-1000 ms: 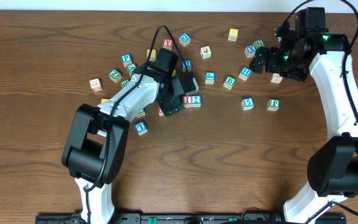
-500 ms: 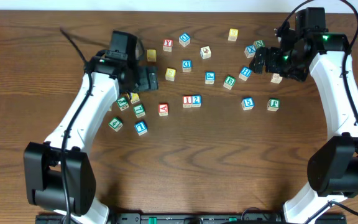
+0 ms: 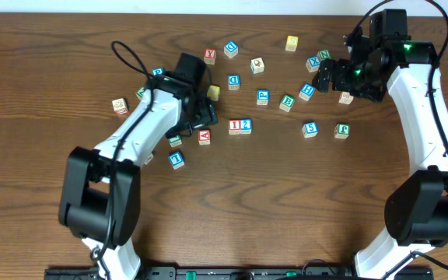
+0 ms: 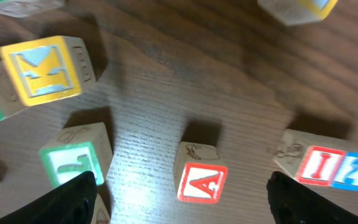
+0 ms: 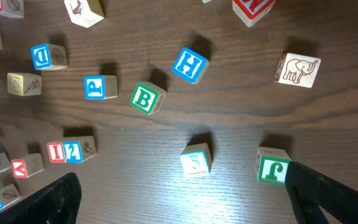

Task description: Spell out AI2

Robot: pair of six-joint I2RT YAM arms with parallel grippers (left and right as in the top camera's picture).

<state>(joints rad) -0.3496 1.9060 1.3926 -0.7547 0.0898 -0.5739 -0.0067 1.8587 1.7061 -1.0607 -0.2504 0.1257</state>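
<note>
While working over the table (image 3: 37, 194), leave the right gripper (image 3: 334, 76) parked by the far-right cubes (image 3: 314, 62), spread open, holding nothing. Same for the left gripper (image 4: 182, 180): spread wide, empty, straddling A (image 4: 201, 182) without touching it. Drop straight down, centre on A, pinch square on the side faces. Then bring it over to butt against I (image 4: 316, 165), already touching 2 (image 4: 356, 171). Mind the green-framed cube (image 4: 73, 163) just beside the closing path; no nudging the I-2 pair.
</note>
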